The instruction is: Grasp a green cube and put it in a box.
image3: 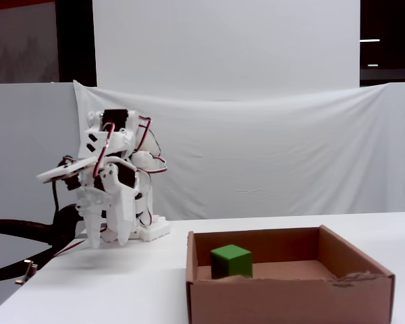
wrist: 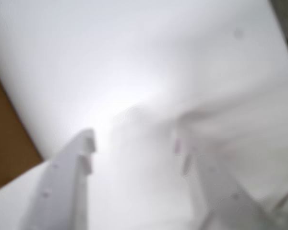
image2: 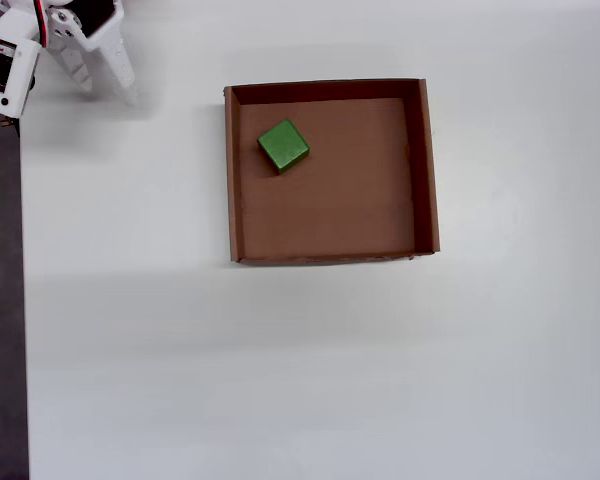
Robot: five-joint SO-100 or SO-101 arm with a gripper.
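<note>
The green cube (image2: 283,145) lies inside the brown cardboard box (image2: 426,170), near its top left corner in the overhead view. In the fixed view the cube (image3: 231,260) sits at the left of the box (image3: 290,297). My white gripper (image2: 102,79) is open and empty at the table's top left corner in the overhead view, well away from the box. It hangs above the table in the fixed view (image3: 106,237). In the wrist view the gripper (wrist: 134,141) shows blurred, with its fingers apart and nothing between them; a brown box corner (wrist: 7,139) shows at the left.
The white table top (image2: 310,370) spreads around the box. A dark floor strip (image2: 0,300) runs along the table's left edge in the overhead view. A white cloth backdrop (image3: 270,155) hangs behind the table. A black object (image3: 20,233) lies left of the arm.
</note>
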